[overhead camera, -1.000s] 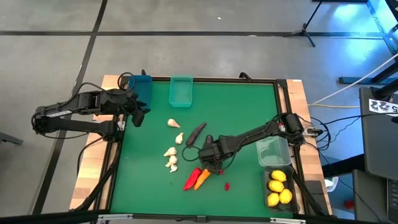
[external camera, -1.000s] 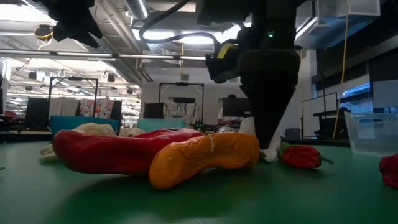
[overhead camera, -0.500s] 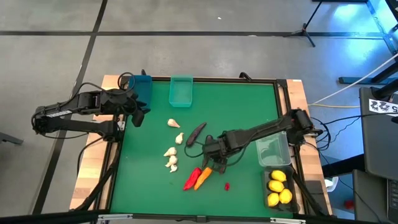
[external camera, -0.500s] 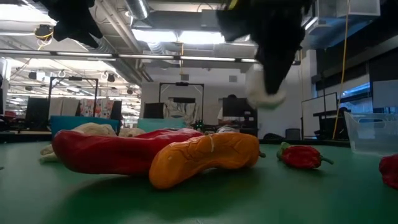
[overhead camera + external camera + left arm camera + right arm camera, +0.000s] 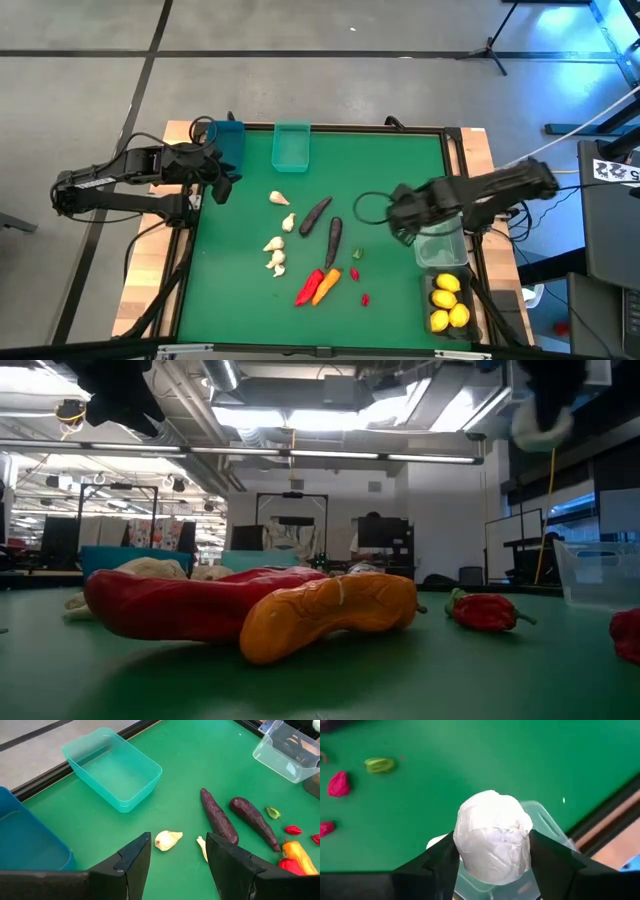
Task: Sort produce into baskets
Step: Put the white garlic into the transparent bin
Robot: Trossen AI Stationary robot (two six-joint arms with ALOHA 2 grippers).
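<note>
Over the clear bin (image 5: 441, 243), right gripper (image 5: 492, 870) clasps a garlic bulb (image 5: 493, 835); lemons (image 5: 447, 300) binned, most produce unsorted.

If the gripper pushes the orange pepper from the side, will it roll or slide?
The orange pepper looks curved and lumpy, so it would probably pivot or slide, not roll cleanly. It leans on the red pepper, which would likely move too. Its glossy skin may be slippery.

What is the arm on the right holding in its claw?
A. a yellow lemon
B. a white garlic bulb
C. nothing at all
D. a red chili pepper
B: the right wrist view shows a white garlic bulb pinched in the right gripper, above the clear bin.
</note>
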